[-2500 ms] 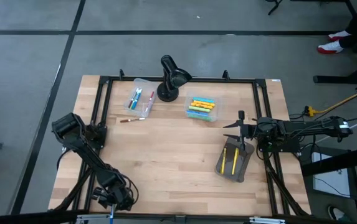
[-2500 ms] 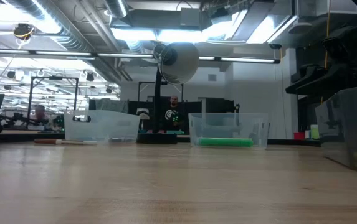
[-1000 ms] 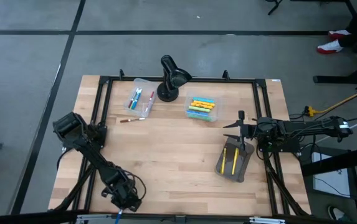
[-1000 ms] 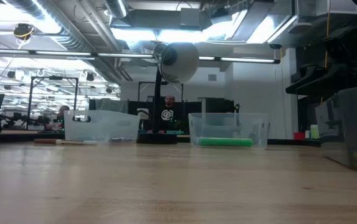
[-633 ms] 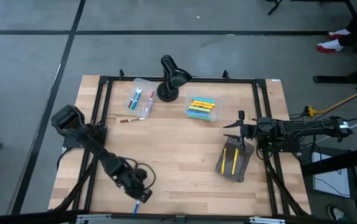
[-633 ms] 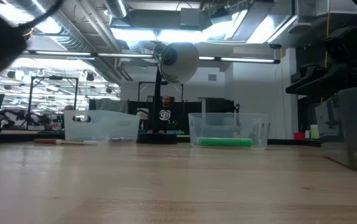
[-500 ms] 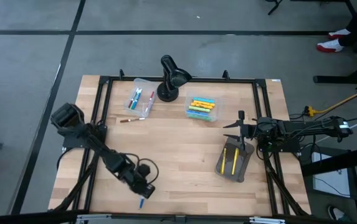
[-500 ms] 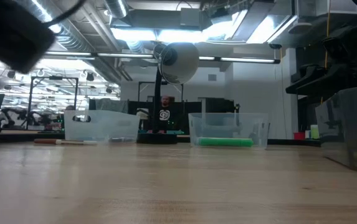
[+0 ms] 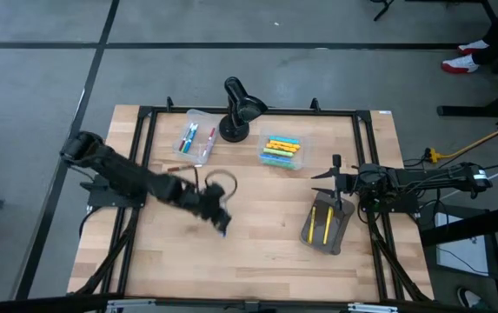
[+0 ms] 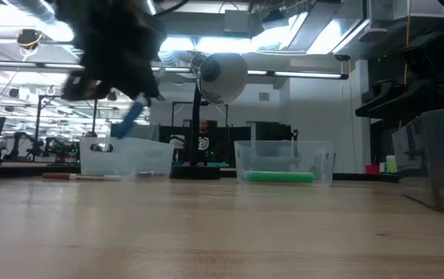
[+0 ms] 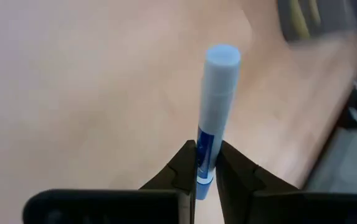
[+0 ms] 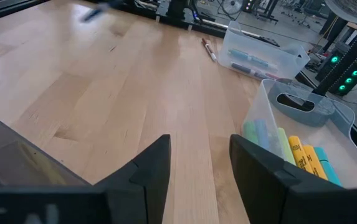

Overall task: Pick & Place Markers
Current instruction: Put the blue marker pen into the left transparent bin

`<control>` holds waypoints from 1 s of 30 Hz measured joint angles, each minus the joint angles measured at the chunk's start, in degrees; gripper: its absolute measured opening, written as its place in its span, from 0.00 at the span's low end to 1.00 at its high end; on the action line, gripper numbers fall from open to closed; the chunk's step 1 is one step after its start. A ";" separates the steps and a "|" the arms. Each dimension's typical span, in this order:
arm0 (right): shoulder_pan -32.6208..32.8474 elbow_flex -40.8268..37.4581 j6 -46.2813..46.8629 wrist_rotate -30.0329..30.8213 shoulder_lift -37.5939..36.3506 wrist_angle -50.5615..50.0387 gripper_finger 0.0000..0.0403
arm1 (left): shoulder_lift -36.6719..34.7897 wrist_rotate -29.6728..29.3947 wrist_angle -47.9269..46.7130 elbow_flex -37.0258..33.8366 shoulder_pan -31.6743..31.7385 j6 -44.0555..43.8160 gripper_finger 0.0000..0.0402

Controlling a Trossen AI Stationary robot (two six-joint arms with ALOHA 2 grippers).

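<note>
My left gripper point(image 9: 217, 214) hangs over the middle of the table, shut on a blue marker point(image 9: 223, 228), which also shows in the low view point(image 10: 131, 118). More markers lie in a clear bin point(image 9: 195, 139) at the far left and in a second clear bin point(image 9: 281, 150) to the right of the lamp. One loose marker point(image 9: 183, 167) lies flat on the wood beside the left bin. My right gripper point(image 9: 325, 180) stands open at the table's right, just beyond a grey pouch point(image 9: 325, 224) that holds yellow markers. My left gripper pinches the blue marker's barrel point(image 11: 204, 155) between its two fingers, near one end. The rest of the marker sticks out past the fingertips to its pale blue end point(image 11: 222, 59). The marker slants downward below the gripper, lifted clear of the table.
A black desk lamp point(image 9: 235, 109) stands at the far edge between the two bins. A black frame point(image 9: 249, 111) runs round the table's edges. Bare wood point(image 9: 257, 252) lies between the left gripper and the pouch. A person point(image 10: 201, 142) shows in the room beyond the table.
My left gripper has swung from the near left corner toward the table's middle, going right and toward the far edge. It has carried the blue marker along, clear of the wood. In the low view the gripper has come in from the upper left.
</note>
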 joint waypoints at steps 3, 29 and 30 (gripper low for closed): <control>0.00 0.00 0.00 0.00 -0.02 0.02 0.40 | -4.14 -1.59 -4.25 -0.02 6.67 6.27 0.08; -0.01 0.00 -0.20 -0.02 -0.02 0.00 0.40 | -18.80 -18.82 -23.39 -0.04 43.39 33.18 0.10; 0.00 0.00 -0.17 -0.02 -0.01 0.00 0.40 | -18.20 -18.79 -23.39 -0.04 43.58 33.19 0.10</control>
